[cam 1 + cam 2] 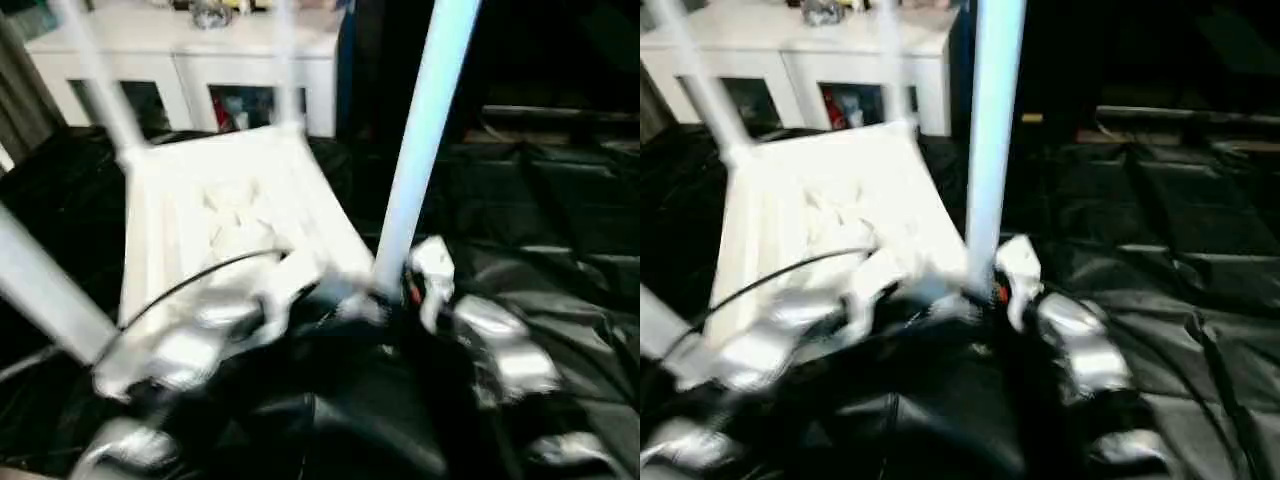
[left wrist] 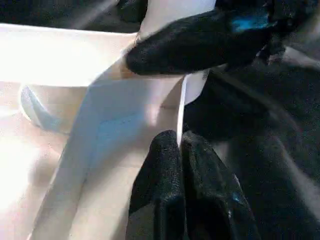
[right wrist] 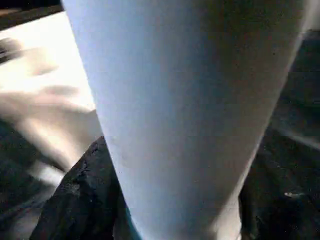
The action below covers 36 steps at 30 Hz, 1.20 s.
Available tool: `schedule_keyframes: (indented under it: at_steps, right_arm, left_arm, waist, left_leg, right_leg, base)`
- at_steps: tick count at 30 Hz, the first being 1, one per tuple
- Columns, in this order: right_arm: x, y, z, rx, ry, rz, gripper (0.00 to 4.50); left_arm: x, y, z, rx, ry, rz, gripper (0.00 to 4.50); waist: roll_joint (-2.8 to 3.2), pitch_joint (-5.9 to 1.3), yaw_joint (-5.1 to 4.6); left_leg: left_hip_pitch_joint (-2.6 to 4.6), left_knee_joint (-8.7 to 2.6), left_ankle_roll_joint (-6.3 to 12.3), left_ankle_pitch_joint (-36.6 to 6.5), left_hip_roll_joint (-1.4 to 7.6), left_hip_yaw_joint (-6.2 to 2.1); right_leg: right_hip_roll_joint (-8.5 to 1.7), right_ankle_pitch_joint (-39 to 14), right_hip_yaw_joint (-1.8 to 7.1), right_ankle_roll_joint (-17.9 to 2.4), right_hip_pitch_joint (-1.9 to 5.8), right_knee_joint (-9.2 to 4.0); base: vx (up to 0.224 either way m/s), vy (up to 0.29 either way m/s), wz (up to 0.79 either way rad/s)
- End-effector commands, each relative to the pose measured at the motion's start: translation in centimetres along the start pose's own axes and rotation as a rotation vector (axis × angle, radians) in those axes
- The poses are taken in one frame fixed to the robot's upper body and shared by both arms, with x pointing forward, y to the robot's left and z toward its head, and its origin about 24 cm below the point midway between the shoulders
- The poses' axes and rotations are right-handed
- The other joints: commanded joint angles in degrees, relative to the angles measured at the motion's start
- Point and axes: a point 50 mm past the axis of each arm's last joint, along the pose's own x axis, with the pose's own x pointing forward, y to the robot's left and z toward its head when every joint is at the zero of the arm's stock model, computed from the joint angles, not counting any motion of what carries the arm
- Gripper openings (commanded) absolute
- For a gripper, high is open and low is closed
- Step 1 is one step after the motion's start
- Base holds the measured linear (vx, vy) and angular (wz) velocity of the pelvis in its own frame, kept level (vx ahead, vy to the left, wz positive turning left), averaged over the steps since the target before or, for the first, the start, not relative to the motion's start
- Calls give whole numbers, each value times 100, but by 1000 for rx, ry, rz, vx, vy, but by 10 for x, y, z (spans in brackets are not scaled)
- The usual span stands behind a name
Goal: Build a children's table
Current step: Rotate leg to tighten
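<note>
Table top (image 1: 230,215) lying upside down on black sheeting (image 1: 560,200), ribbed white plastic underside facing up, tilted, sitting at 12 o'clock from the two silver forearms. Far-left leg (image 1: 45,285) slanting out at 9 o'clock, smooth white tube. Two back legs (image 1: 100,75) standing up at 11 and 12 o'clock in the far corner sockets, blurred.

Left gripper (image 2: 181,150) showing fingers pressed together, pinching the thin white rim of the table top near its corner socket; fingers (image 2: 157,185) looking black and pebbled. The right arm's black finger crossing that same corner in the left wrist view.

Near-right leg (image 1: 420,150) rising at 1 o'clock, long smooth white cylinder. Right gripper (image 1: 392,292) sitting at its base, fingers (image 3: 82,195) spread around the tube, one each side, touching it.

White cabinet (image 1: 200,60) with glass doors at 12 o'clock behind. No readable writing or labels anywhere
</note>
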Motion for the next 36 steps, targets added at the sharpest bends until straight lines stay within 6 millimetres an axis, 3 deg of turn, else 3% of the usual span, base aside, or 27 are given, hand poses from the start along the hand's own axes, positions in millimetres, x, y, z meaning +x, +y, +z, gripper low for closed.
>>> schedule_keyframes:
  at_steps: [1,3,4,5,7,8,9,12,13,17,22,24,25,29,31,33,35,36]
  right_arm:
    - [14,33,-25,60,102,11,266]
    - [23,41,-23,58,102,-31,266]
    - [29,48,-19,45,88,-32,266]
    - [32,51,-17,31,78,-26,266]
    - [37,51,-10,54,37,-39,266]
    - [37,51,-10,63,32,-41,322]
    - [37,50,-7,95,7,-37,335]
    - [34,46,1,131,-55,20,358]
    - [29,44,4,93,-63,81,371]
    - [19,37,4,19,-51,174,405]
    - [-8,20,12,-92,-38,406,405]
    - [-13,18,14,-116,-39,453,405]
    - [-21,15,16,-129,-25,531,405]
    - [-28,12,17,-145,2,618,405]
    - [-28,12,16,-159,12,636,405]
    - [-27,13,15,-162,19,649,405]
    - [-26,18,13,-167,33,681,381]
    - [-26,19,12,-166,35,690,381]
  left_arm:
    - [9,8,13,-54,-72,167,0]
    - [20,2,18,-53,-87,177,0]
    - [26,-3,22,-45,-97,161,0]
    - [28,-6,24,-38,-103,147,0]
    - [32,-12,29,-7,-126,98,0]
    - [33,-12,29,-4,-127,94,0]
    - [32,-12,29,0,-129,82,0]
    - [28,-11,27,19,-126,43,0]
    - [23,-9,25,30,-119,17,0]
    - [14,-6,20,45,-108,-31,0]
    - [-11,-3,8,76,-78,-165,0]
    - [-15,-4,5,79,-67,-191,0]
    - [-23,-4,0,82,-45,-234,0]
    - [-37,-7,-8,68,-10,-320,0]
    - [-41,-7,-11,74,3,-322,0]
    - [-43,-6,-12,71,6,-322,0]
    - [-47,-5,-14,68,15,-314,0]
    - [-48,-5,-15,67,15,-314,0]
  waist:
    - [-142,-262,-16]
    - [-129,-262,-43]
    - [-38,-276,-36]
    - [-75,-277,-52]
    - [-86,-293,-50]
    - [32,-299,-46]
    - [-26,-308,-67]
    - [-21,-325,-49]
    - [7,-327,-52]
    - [-13,-351,-33]
    - [-76,-363,6]
    - [-44,-346,3]
    - [-106,-343,4]
    - [-74,-340,25]
    - [-127,-335,39]
    - [-113,-337,70]
    - [-164,-325,93]
    - [-149,-322,105]
  left_leg:
    - [129,-488,-107,-1801,189,-137]
    - [115,-488,-89,-1766,183,-138]
    - [119,-484,-79,-1770,175,-150]
    - [112,-486,-63,-1776,177,-140]
    - [90,-477,41,-1689,173,-137]
    - [94,-476,37,-1710,170,-153]
    - [82,-474,54,-1684,173,-142]
    - [71,-460,189,-1553,178,-134]
    - [64,-456,218,-1499,178,-132]
    - [43,-413,351,-1177,175,-120]
    - [24,-379,558,-991,206,-121]
    - [25,-384,598,-974,224,-105]
    - [34,-380,604,-1005,224,-100]
    - [49,-378,624,-970,244,-93]
    - [73,-378,577,-1011,250,-78]
    - [69,-377,557,-969,250,-82]
    - [73,-381,517,-956,244,-74]
    - [74,-387,478,-959,244,-82]
  right_leg:
    - [-275,-2221,166,-890,112,-563]
    - [-268,-2132,166,-875,105,-572]
    - [-280,-2103,165,-876,108,-562]
    - [-271,-2066,163,-859,112,-582]
    - [-274,-1870,161,-877,124,-567]
    - [-283,-1844,160,-893,123,-550]
    - [-261,-1669,152,-919,140,-550]
    - [-268,-1358,149,-1025,166,-522]
    - [-256,-1255,139,-1050,172,-520]
    - [-255,-829,126,-1203,207,-457]
    - [-263,-661,111,-1324,236,-402]
    - [-242,-605,119,-1362,199,-396]
    - [-239,-624,117,-1398,198,-391]
    - [-239,-536,120,-1503,169,-360]
    - [-241,-589,133,-1539,152,-369]
    - [-253,-566,138,-1532,162,-356]
    - [-247,-631,145,-1492,155,-360]
    - [-257,-651,148,-1481,160,-355]
  base:
    - [0,0,0]
    - [0,0,0]
    - [0,0,0]
    - [0,0,0]
    - [0,0,0]
    - [0,0,0]
    - [0,0,0]
    - [0,0,0]
    - [0,0,0]
    - [0,0,0]
    - [0,0,0]
    - [0,0,0]
    - [0,0,0]
    - [0,0,0]
    - [0,0,0]
    - [0,0,0]
    - [0,0,0]
    - [0,0,0]
